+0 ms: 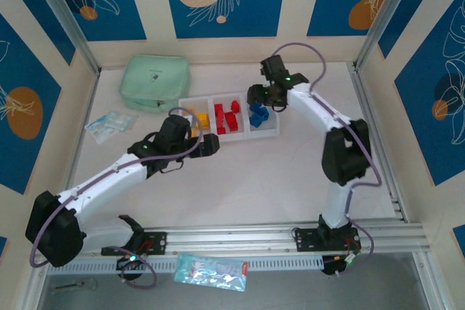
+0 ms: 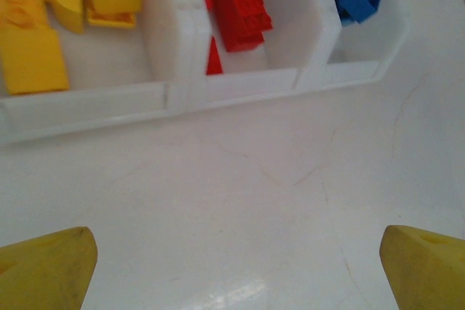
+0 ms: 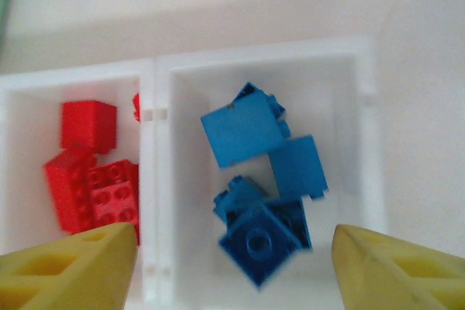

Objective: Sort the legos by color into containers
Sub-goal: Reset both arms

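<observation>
The white containers tray (image 1: 265, 134) lies mid-table with three compartments. Yellow legos (image 1: 202, 119) fill the left one, red legos (image 1: 228, 117) the middle, blue legos (image 1: 259, 115) the right. My right gripper (image 1: 256, 96) hangs over the blue compartment, open (image 3: 236, 252). Between its yellow fingers a dark blue brick (image 3: 261, 245) shows blurred on top of other blue bricks (image 3: 243, 128), free of both pads. Red bricks (image 3: 91, 179) lie past the divider wall (image 3: 149, 179). My left gripper (image 1: 211, 144) is open (image 2: 236, 252) over bare table just in front of the tray wall (image 2: 247, 85).
A mint green pouch (image 1: 155, 83) sits at the back left of the tray. A clear plastic packet (image 1: 111, 125) lies to the left, and another packet (image 1: 211, 272) lies below the aluminium rail (image 1: 254, 241) at the near edge.
</observation>
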Available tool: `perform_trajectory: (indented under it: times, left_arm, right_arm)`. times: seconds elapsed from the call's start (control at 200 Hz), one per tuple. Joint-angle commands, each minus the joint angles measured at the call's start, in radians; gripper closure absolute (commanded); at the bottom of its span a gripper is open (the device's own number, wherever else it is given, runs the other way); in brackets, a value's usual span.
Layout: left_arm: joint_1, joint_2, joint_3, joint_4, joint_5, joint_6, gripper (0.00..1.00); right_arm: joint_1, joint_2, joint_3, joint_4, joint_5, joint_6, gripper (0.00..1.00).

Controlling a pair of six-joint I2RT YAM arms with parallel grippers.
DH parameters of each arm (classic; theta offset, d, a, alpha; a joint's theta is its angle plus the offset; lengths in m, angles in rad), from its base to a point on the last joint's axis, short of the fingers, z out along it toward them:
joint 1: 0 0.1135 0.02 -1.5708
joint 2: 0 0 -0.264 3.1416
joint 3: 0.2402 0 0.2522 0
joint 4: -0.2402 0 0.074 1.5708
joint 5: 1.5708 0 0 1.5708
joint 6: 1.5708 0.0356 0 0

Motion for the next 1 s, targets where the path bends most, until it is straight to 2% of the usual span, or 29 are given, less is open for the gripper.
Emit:
perform_trajectory:
  times: [0.0,0.09,0.255,0.38,0.46,0.56,0.655,0.735,0.79,0.855,0.895,0.935,0.995]
  left_arm:
    - [0.08,-0.081,0.032,-0.07,-0.073,0.071,0.01]
    - [0.169,-0.145,0.01,-0.106,-0.172,0.133,0.01]
    - [0.355,-0.203,-0.064,-0.086,-0.345,0.266,0.01]
    - [0.483,-0.203,-0.179,0.104,-0.415,0.434,0.01]
    - [0.552,-0.204,-0.266,0.258,-0.407,0.504,0.01]
    - [0.598,-0.205,-0.402,0.524,-0.383,0.56,0.01]
    - [0.613,-0.148,-0.496,0.759,-0.34,0.591,0.01]
    - [0.613,-0.048,-0.53,0.942,-0.261,0.644,0.01]
    - [0.613,0.023,-0.555,1.057,-0.21,0.669,0.01]
    - [0.617,0.087,-0.555,1.133,-0.148,0.655,0.01]
    - [0.616,0.145,-0.56,1.197,-0.115,0.66,0.01]
    - [0.616,0.198,-0.578,1.283,-0.075,0.662,0.01]
    - [0.616,0.294,-0.613,1.447,-0.041,0.662,0.01]
  right_arm:
    - [-0.059,-0.204,-0.14,0.076,-0.034,0.024,0.16]
    - [-0.108,-0.35,-0.296,0.126,0.017,0.02,0.0]
    - [-0.229,-0.568,-0.606,0.268,0.176,-0.024,0.01]
    - [-0.366,-0.674,-0.854,0.514,0.211,-0.036,0.01]
    - [-0.449,-0.673,-0.974,0.699,0.1,-0.07,0.01]
    - [-0.478,-0.596,-1.018,0.812,0.079,-0.105,0.01]
    - [-0.471,-0.506,-1.071,1.002,0.017,-0.143,0.01]
    - [-0.459,-0.43,-1.106,1.177,-0.052,-0.177,0.01]
    - [-0.453,-0.396,-1.054,1.119,-0.091,-0.184,0.01]
    - [-0.437,-0.346,-1.076,1.234,-0.154,-0.21,0.01]
    - [-0.387,-0.335,-1.083,1.25,-0.128,-0.263,0.01]
    - [-0.343,-0.309,-1.111,1.338,-0.098,-0.309,0.01]
    - [-0.345,-0.336,-1.158,1.38,-0.115,-0.32,0.01]
